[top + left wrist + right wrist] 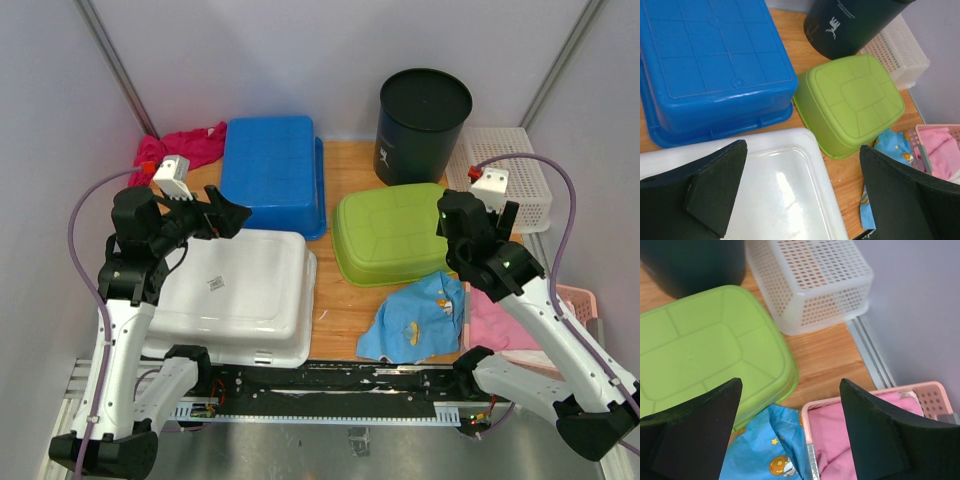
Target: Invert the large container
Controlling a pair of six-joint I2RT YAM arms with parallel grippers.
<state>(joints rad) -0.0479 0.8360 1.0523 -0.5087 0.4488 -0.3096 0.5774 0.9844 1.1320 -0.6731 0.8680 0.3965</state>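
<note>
Tubs, three upturned: white tub (240,290), blue tub (270,170), green tub (395,230); left claw (802,150), right claw (790,382) gape.

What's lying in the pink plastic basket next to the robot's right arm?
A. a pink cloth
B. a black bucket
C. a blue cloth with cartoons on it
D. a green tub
A: the right wrist view shows a pink cloth bunched inside the pink plastic basket, while the blue cartoon-print cloth lies outside it, beside its rim.
</note>
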